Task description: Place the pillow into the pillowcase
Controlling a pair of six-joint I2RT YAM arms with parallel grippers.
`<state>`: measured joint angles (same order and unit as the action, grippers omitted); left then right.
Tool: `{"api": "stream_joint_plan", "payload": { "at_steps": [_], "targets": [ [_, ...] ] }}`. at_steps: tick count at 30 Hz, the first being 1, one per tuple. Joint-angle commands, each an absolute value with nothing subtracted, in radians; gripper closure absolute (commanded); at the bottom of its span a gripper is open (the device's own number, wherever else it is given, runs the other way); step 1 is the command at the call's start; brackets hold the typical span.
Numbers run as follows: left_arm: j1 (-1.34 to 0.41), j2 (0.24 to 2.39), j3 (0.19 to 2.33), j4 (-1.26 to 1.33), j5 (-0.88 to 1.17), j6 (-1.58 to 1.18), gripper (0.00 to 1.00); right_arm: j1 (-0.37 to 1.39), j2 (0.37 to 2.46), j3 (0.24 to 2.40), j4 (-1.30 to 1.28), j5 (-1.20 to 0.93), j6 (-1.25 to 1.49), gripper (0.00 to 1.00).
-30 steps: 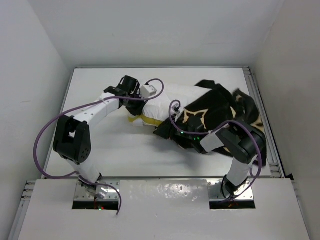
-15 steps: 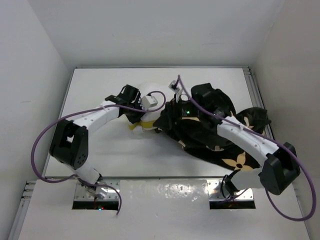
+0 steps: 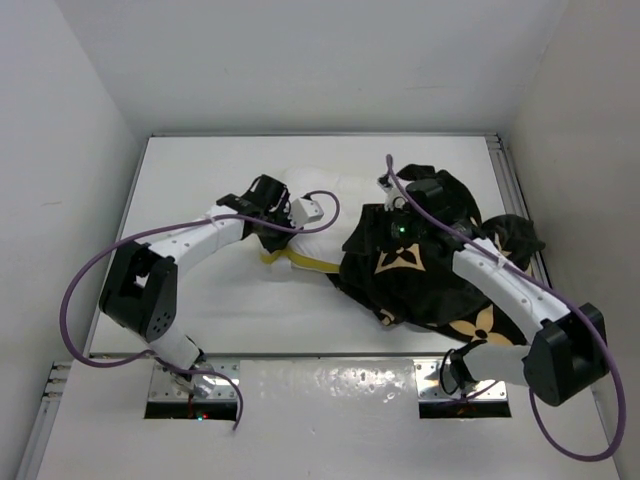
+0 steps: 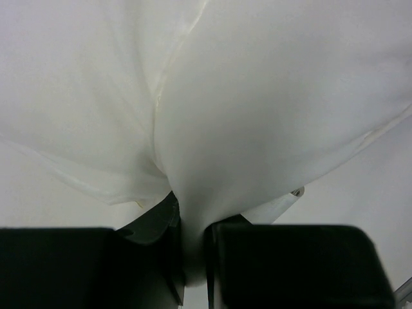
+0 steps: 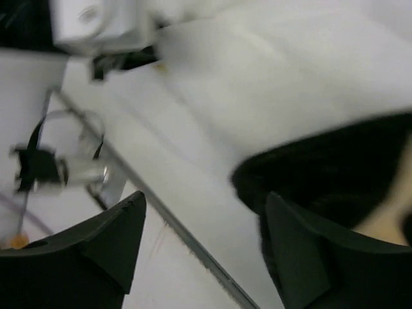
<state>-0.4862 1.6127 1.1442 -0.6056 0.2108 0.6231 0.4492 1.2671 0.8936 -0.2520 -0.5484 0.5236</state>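
The pillow (image 3: 340,200) is seen mid-table (image 3: 220,300), its right end covered by the bunched pillowcase (image 3: 420,285). Its white fabric is pinched by the left gripper (image 4: 192,238). The right gripper (image 5: 205,219) is spread wide beside the pillowcase rim, nothing grasped.

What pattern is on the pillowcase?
The pillowcase is black with tan flower and star prints; the top view shows it best.

White puffy pillow (image 3: 338,218) with a yellow edge band, lying mid-worktop (image 3: 200,300) toward the far edge, its right end under the crumpled black pillowcase (image 3: 430,285), tan flower print, bunched toward the right edge
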Motion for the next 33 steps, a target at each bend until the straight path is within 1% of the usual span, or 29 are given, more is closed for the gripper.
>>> {"api": "stream_joint_plan", "payload": {
  "at_steps": [1,2,3,4,5,6,7,8,9,10,11,12,13,14,15,16,18,19,20,22,23,24,25,26,27,29,30,32,33],
  "targets": [
    [-0.512,1.577,1.173,-0.606,0.258,0.618,1.00,0.379,1.194,0.900,-0.325,-0.216,0.695,0.29],
    [-0.517,1.571,1.172,-0.618,0.258,0.624,1.00,0.358,1.168,0.913,-0.416,-0.017,0.745,0.42],
    [-0.522,1.571,1.169,-0.623,0.259,0.627,1.00,0.321,1.161,0.920,-0.461,0.065,0.779,0.38],
    [-0.522,1.566,1.161,-0.627,0.270,0.630,1.00,0.307,1.154,0.923,-0.497,0.136,0.801,0.29],
    [-0.529,1.563,1.160,-0.638,0.275,0.630,0.99,0.302,1.152,0.923,-0.529,0.220,0.793,0.02],
    [-0.534,1.562,1.155,-0.641,0.282,0.632,0.96,0.293,1.161,0.926,-0.538,0.253,0.778,0.01],
    [-0.541,1.559,1.155,-0.656,0.302,0.635,0.87,0.279,1.193,0.933,-0.552,0.293,0.773,0.01],
    [-0.546,1.559,1.157,-0.667,0.316,0.638,0.87,0.269,1.215,0.936,-0.563,0.319,0.773,0.01],
    [-0.548,1.562,1.170,-0.681,0.354,0.643,0.72,0.258,1.236,0.937,-0.569,0.340,0.784,0.01],
    [-0.554,1.563,1.184,-0.722,0.380,0.655,0.62,0.236,1.259,0.940,-0.565,0.350,0.791,0.01],
    [-0.554,1.565,1.204,-0.750,0.412,0.660,0.45,0.204,1.300,0.937,-0.555,0.354,0.793,0.01],
    [-0.551,1.569,1.262,-0.779,0.496,0.663,0.01,0.189,1.319,0.936,-0.543,0.336,0.796,0.01],
    [-0.537,1.569,1.300,-0.842,0.538,0.666,0.00,0.173,1.334,0.945,-0.532,0.322,0.795,0.01],
    [-0.522,1.574,1.393,-0.871,0.586,0.658,0.00,0.163,1.360,0.956,-0.538,0.316,0.793,0.01],
    [-0.474,1.586,1.446,-0.896,0.691,0.634,0.00,0.163,1.365,0.981,-0.569,0.322,0.793,0.01],
    [-0.444,1.594,1.494,-0.922,0.734,0.614,0.00,0.163,1.365,0.988,-0.580,0.333,0.793,0.01],
    [-0.376,1.624,1.611,-0.904,0.828,0.553,0.00,0.173,1.309,0.982,-0.583,0.368,0.795,0.01],
    [-0.315,1.641,1.637,-0.834,0.837,0.464,0.00,0.178,1.278,0.973,-0.583,0.388,0.796,0.01],
    [-0.289,1.658,1.655,-0.790,0.833,0.425,0.00,0.184,1.249,0.968,-0.587,0.414,0.795,0.01],
    [-0.268,1.747,1.706,-0.688,0.680,0.383,0.00,0.189,1.154,0.966,-0.610,0.471,0.785,0.01],
    [-0.276,1.837,1.751,-0.667,0.537,0.391,0.00,0.187,1.131,0.966,-0.630,0.483,0.785,0.01],
    [-0.293,1.889,1.785,-0.654,0.481,0.411,0.00,0.186,1.091,0.966,-0.691,0.489,0.796,0.01],
    [-0.298,1.949,1.825,-0.653,0.451,0.419,0.00,0.172,1.079,0.963,-0.725,0.474,0.814,0.01],
    [-0.299,2.004,1.917,-0.650,0.437,0.416,0.00,0.166,1.066,0.957,-0.768,0.456,0.859,0.01],
    [-0.296,2.104,1.955,-0.641,0.449,0.385,0.00,0.161,1.054,0.944,-0.835,0.434,0.888,0.01],
    [-0.284,2.210,2.023,-0.557,0.478,0.332,0.00,0.164,0.999,0.873,-0.877,0.381,0.977,0.01],
    [-0.284,2.229,2.029,-0.475,0.476,0.298,0.00,0.167,0.974,0.804,-0.891,0.362,1.011,0.01],
    [-0.290,2.267,2.025,-0.395,0.439,0.281,0.00,0.189,0.904,0.721,-0.874,0.313,1.107,0.01],
    [-0.304,2.278,2.023,-0.346,0.419,0.285,0.00,0.195,0.882,0.642,-0.839,0.302,1.141,0.01]
  ]
}}
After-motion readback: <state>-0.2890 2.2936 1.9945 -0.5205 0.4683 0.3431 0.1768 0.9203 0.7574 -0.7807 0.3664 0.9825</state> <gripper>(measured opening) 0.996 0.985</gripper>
